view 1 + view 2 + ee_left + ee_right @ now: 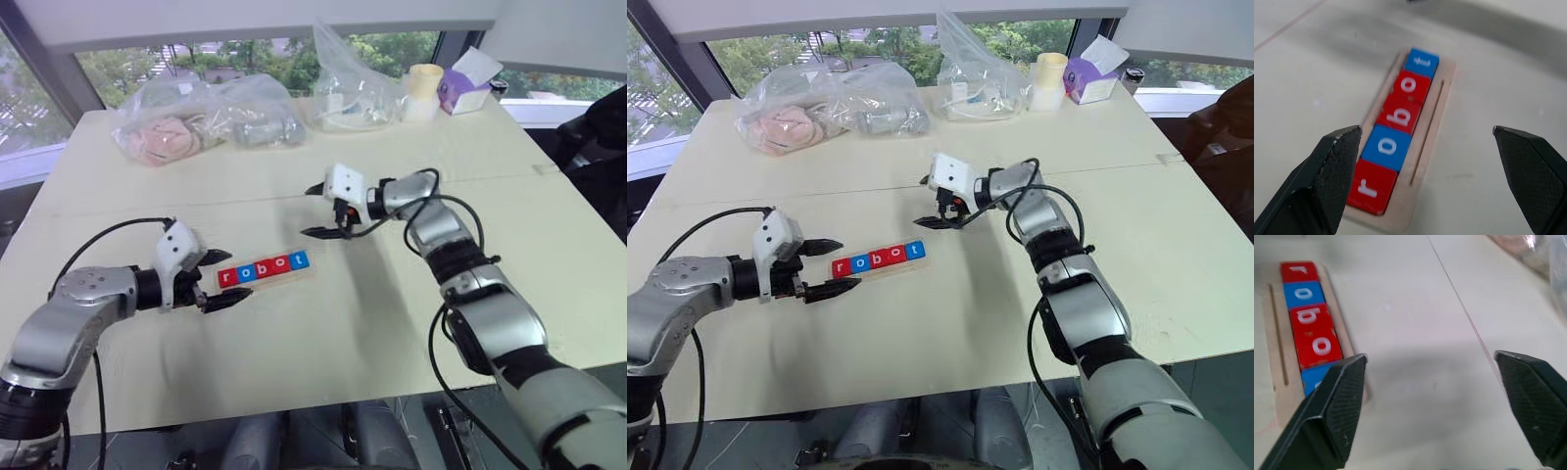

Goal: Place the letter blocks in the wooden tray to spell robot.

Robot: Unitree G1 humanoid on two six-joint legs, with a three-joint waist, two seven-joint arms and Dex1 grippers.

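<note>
Five letter blocks (263, 268) lie in a row in the wooden tray (1428, 147) near the table's front middle, reading r, o, b, o, t: red r (1371, 188), blue o, red b (1400, 115), red o, blue t (1421, 62). My left gripper (240, 274) is open at the tray's r end, its fingers either side of that end without touching, and holds nothing. Open and empty too, my right gripper (305, 211) hovers just beyond the t end, above the table. In the right wrist view the row (1308, 328) lies beside one finger.
Three clear plastic bags (206, 117) (353, 88) with items sit at the table's far side. A pale cup (423, 91) and a purple tissue box (465, 86) stand at the far right. A seam runs across the table (509, 176) behind the tray.
</note>
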